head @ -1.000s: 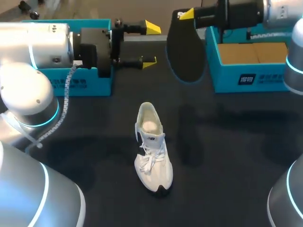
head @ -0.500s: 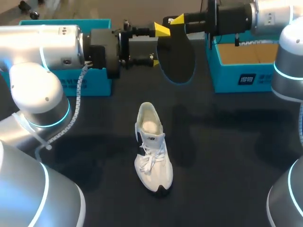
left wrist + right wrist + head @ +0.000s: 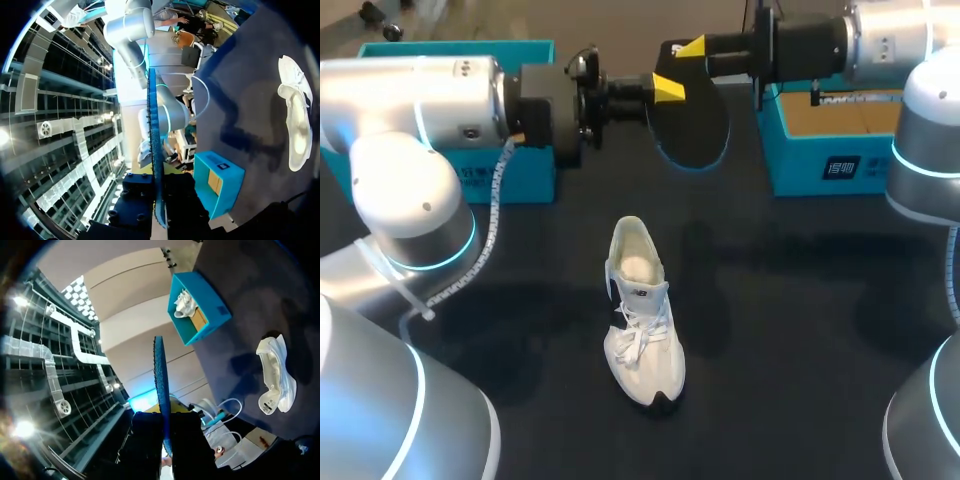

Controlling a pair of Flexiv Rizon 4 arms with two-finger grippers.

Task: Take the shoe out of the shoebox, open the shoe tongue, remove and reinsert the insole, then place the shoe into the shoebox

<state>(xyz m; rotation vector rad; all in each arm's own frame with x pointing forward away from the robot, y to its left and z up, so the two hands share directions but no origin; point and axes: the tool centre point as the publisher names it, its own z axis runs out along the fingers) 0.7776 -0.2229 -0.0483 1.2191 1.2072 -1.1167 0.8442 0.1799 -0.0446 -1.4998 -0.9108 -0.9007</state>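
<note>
1. The insole point(image 3: 692, 125) hangs in the air at 12 o'clock from the shoe point(image 3: 642, 310), with its dark flat face turned to the head view. It is well apart from the surface point(image 3: 800, 340).
2. The right fingers point(image 3: 692, 47) pinch its upper edge from the 3 o'clock side. In the right wrist view the insole point(image 3: 160, 385) runs edge-on straight between them.
3. The left fingers point(image 3: 668, 87) come in from 9 o'clock. In the left wrist view the insole point(image 3: 154, 145) also sits edge-on between them, and both seem pressed against it, so I judge this a pinch too.
4. With both arms on one thin sheet, this looks like a handover or a re-grip to turn the insole for reinsertion.
5. The shoe stands on its sole, toe toward 6 o'clock and heel opening toward 12. The opening gapes and shows a pale bare inside, ready to take the insole back.
6. The tongue and loose laces lie just toward the toe from that opening. They are what the insole's front end will most likely catch on.
7. A teal left box point(image 3: 510, 175) sits at 10 o'clock from the shoe. The right wrist view shows something white inside this box point(image 3: 197, 305).
8. The right box point(image 3: 830, 165) sits at 2 o'clock and shows only a cardboard floor, so it is probably where the shoe goes. Both boxes lie close under the arms, and their walls are the thing to avoid when lowering.
</note>
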